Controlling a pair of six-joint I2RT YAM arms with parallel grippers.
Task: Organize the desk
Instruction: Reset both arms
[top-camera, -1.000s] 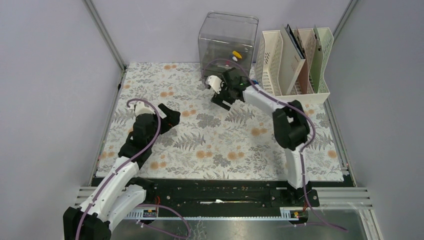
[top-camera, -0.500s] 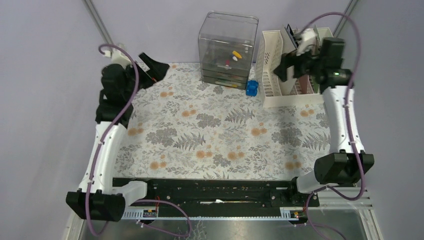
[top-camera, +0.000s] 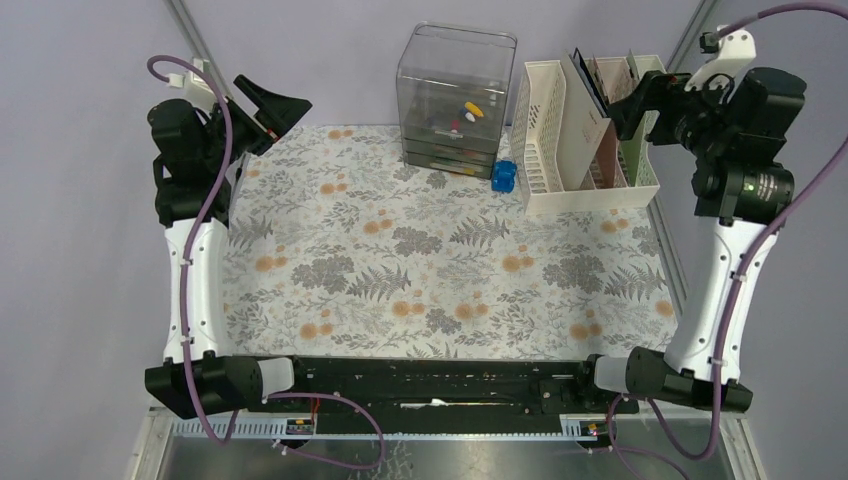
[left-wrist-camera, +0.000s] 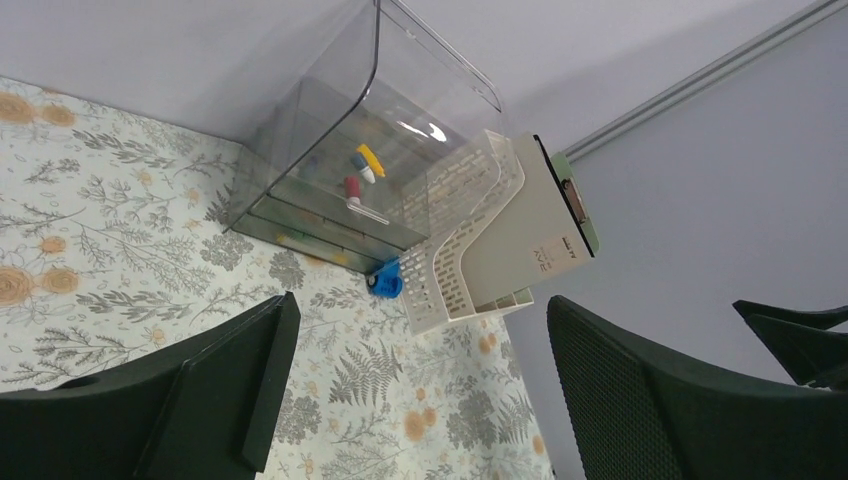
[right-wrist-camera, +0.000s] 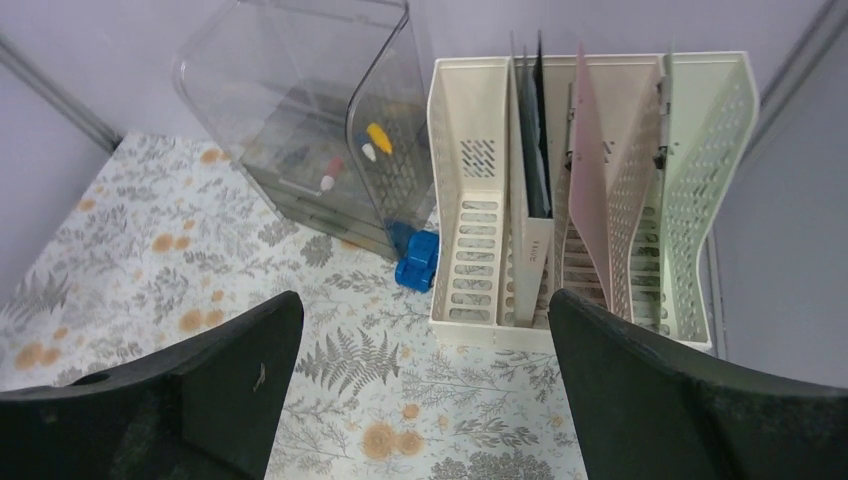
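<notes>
The desk (top-camera: 440, 260) is a tabletop under a white cloth with grey ferns and orange flowers, a black rail along its near edge. My left gripper (top-camera: 272, 108) is raised high over the far left corner, open and empty; its wrist view shows the jaws wide apart (left-wrist-camera: 415, 390). My right gripper (top-camera: 640, 100) is raised high over the far right, above the file rack, open and empty (right-wrist-camera: 425, 390).
A clear plastic drawer box (top-camera: 455, 95) with small coloured items stands at the back middle. A cream file rack (top-camera: 585, 130) holding folders stands at the back right. A small blue object (top-camera: 503, 176) lies between them, also in the right wrist view (right-wrist-camera: 417, 260).
Both arms have risen from low over the cloth to high, spread poses. The left swung to the far left corner, the right from the drawer box to above the file rack.
</notes>
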